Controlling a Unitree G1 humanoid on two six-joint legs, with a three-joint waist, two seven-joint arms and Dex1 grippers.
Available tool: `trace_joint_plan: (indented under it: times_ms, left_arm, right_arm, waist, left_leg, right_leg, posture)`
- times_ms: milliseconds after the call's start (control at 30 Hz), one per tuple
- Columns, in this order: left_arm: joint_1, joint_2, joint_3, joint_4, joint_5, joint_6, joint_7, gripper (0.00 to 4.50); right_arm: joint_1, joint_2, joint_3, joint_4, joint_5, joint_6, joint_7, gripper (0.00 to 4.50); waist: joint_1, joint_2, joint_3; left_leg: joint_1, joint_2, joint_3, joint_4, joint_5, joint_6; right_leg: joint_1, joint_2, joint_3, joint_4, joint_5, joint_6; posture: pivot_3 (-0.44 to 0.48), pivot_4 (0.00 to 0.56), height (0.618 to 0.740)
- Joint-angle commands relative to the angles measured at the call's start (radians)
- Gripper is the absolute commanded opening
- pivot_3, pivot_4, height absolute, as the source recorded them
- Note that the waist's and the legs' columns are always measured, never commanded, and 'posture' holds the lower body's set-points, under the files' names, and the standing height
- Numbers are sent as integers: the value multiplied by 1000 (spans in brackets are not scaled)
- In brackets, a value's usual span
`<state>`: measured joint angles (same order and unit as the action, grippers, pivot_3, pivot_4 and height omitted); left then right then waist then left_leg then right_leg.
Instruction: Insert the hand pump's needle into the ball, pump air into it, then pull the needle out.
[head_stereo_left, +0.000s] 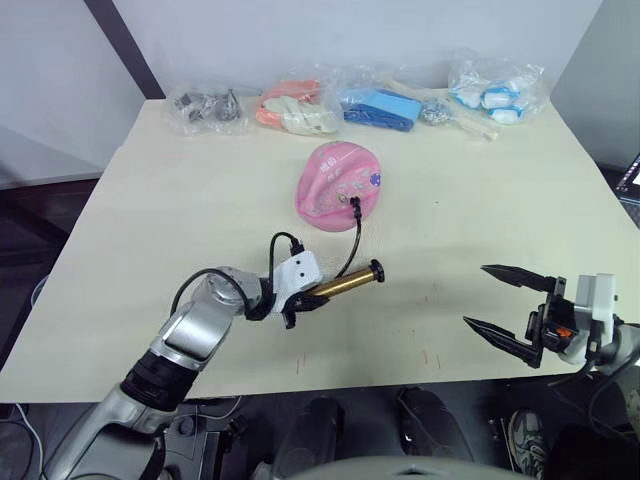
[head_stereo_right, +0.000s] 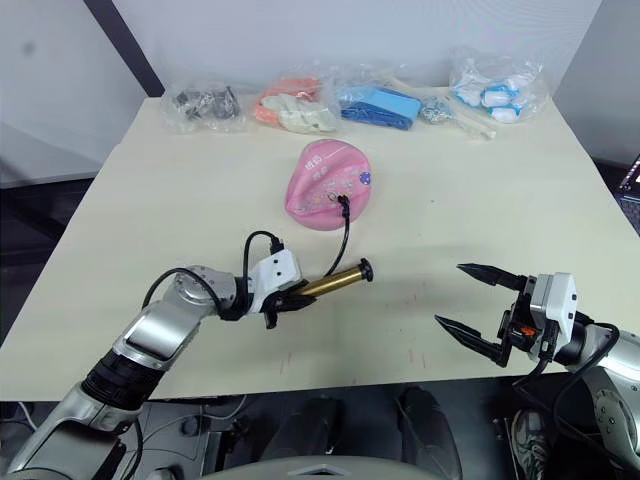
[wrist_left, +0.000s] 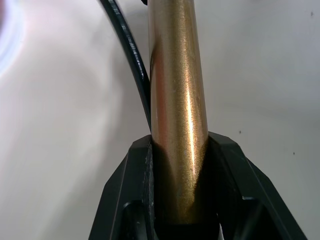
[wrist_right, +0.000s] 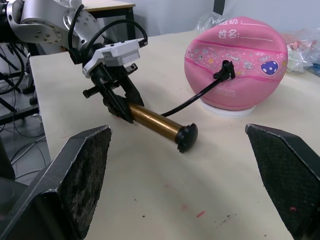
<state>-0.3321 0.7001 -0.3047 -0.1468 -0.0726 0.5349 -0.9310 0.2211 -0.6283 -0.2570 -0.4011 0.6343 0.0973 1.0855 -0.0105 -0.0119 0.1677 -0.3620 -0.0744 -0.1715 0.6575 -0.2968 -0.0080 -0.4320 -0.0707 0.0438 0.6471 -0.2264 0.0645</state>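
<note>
— Bench (head_stereo_left: 150, 220): ball (head_stereo_left: 338, 186) mid, needle (wrist_right: 226, 68) stuck in it?
— Yes. Left pincer (head_stereo_left: 303, 305) clamps pump (head_stereo_left: 345, 283) barrel; right pincer (head_stereo_left: 502, 307) wide open, empty.

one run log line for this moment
left gripper: shut on gold-bronze hand pump | right gripper: open | hose needle in pink rubber ball
</note>
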Motion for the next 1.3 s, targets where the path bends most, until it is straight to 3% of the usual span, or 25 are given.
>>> trace_joint_plan:
  times_ms: [33,367,667,800,1300]
  left_arm:
    - [15,-6,79,-10,-56,-48,-11,998]
    - [69,-101,191,6,-190,-178,-37,998]
    - [105,-184,222,20,-255,-263,-36,998]
    - [105,-236,230,34,-290,-277,-26,998]
    - [108,-285,215,-14,-315,-263,-26,998]
  right_arm:
    - [-2,9,-12,-78,53,58,-70,4500]
    - [-54,104,29,-193,156,245,-350,4500]
    - [-162,225,84,-257,432,488,-717,4500]
    - [-259,307,119,-211,548,547,-879,4500]
    - [-420,479,171,-60,625,589,-1078,4500]
  waist:
    - [0,0,0]
    - [1,0,0]
    - [0,0,0]
    - [-2,0,0]
    - [-7,1,-1]
  left_leg:
    - [0,0,-1,1,0,0]
    - [0,-1,-1,10,0,0]
    - [0,-1,-2,10,0,0]
    - [0,-1,-1,10,0,0]
    - [0,-2,-1,10,0,0]
  right_leg:
    - [0,0,0,1,0,0]
    - [0,0,2,9,0,0]
    - [0,0,2,10,0,0]
    - [0,-1,2,10,0,0]
    - [-1,0,2,12,0,0]
  posture:
    - [0,150,740]
    - [0,150,740]
    - [0,150,740]
    - [0,150,740]
    - [0,150,740]
